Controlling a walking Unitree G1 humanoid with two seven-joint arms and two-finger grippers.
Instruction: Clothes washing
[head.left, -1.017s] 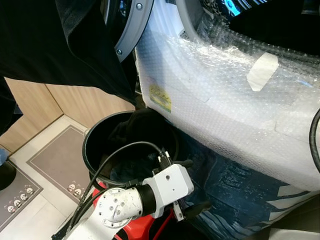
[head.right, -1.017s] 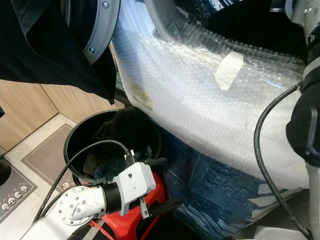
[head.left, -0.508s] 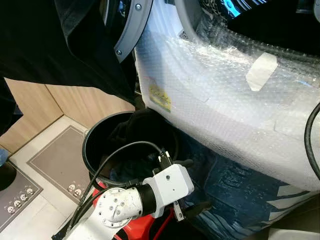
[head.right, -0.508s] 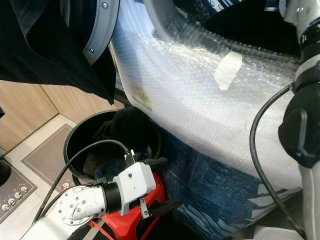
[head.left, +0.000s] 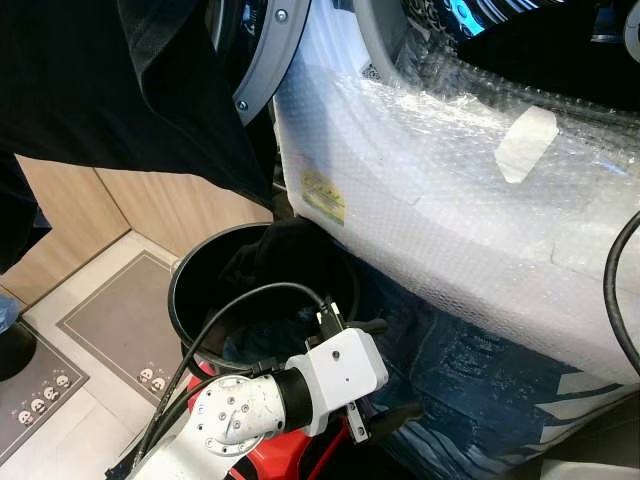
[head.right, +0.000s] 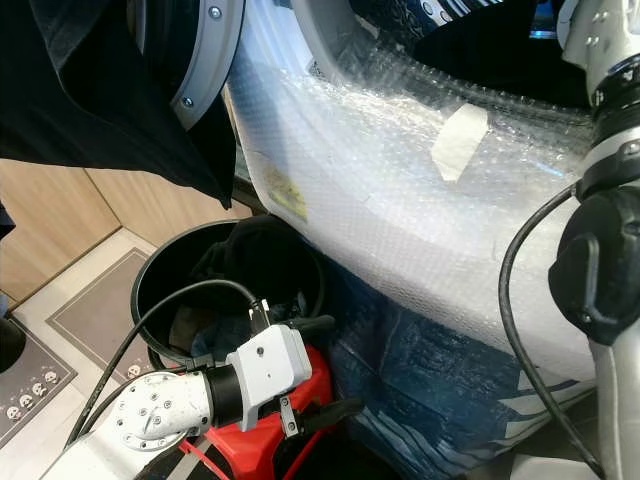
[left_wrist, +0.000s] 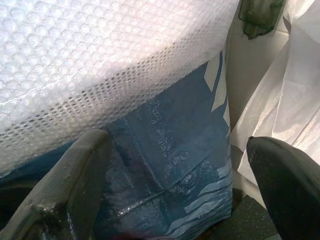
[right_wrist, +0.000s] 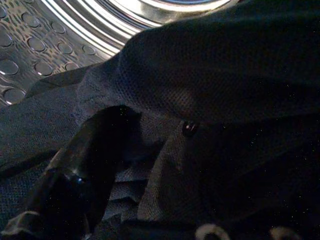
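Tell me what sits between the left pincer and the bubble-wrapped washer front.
Between the open left pincer and the bubble-wrapped washer front lies blue plastic sheeting, as the left wrist view shows; nothing else intervenes.

Silver left arm (head.left: 235, 420) with screwed round joint, white wrist block, looping black cable (head.left: 240, 305), black-fingered tool (head.left: 385, 370)

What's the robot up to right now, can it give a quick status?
Left claw open, empty, hovering beside the black bucket. Right claw inside the washer drum, among dark clothes; grip unclear. Bubble wrap covers the washer front.
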